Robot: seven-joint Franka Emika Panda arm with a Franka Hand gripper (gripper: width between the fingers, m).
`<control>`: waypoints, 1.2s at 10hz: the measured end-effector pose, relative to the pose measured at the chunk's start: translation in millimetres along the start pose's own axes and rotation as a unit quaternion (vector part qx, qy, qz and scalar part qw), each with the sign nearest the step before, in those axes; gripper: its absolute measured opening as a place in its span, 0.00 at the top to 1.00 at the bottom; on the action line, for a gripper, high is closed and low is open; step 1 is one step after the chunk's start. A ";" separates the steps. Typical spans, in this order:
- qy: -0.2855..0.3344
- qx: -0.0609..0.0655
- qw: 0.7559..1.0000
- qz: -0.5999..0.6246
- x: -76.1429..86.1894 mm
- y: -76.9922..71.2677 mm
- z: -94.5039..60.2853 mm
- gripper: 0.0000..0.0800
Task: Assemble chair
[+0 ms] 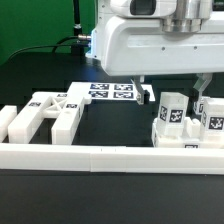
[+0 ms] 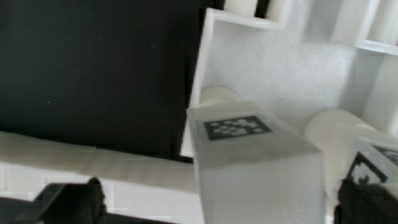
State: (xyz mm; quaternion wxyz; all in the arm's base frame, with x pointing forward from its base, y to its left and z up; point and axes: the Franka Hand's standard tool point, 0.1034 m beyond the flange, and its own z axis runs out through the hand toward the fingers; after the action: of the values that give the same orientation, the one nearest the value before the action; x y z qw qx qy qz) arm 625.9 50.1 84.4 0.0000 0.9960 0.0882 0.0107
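— Gripper [image 1: 173, 98]?
— Wide open, holding nothing; its fingers straddle a tagged leg [image 2: 246, 135].
— And the chair parts [image 1: 48, 116]?
— All just behind the rail [image 1: 100, 157]: some toward its end at the exterior view's left, the leg's group toward the other.

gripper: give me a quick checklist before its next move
1. Jaws open: ok; the gripper stands wide around the tagged part.
2. Nothing held: ok; one finger shows a gap to the part.
3. The tag on the part is readable: ok.
4. Part seated firmly where it stands: cannot tell.
5. Loose parts at the exterior view's left lie apart from the arm: ok.
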 end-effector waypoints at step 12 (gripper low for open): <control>0.044 0.073 0.760 0.644 14.3 -3.6 -0.2 0.64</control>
State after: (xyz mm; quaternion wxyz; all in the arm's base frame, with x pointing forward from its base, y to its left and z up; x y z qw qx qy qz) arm 639.4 56.2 84.9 -0.0832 0.8136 -0.5736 0.0457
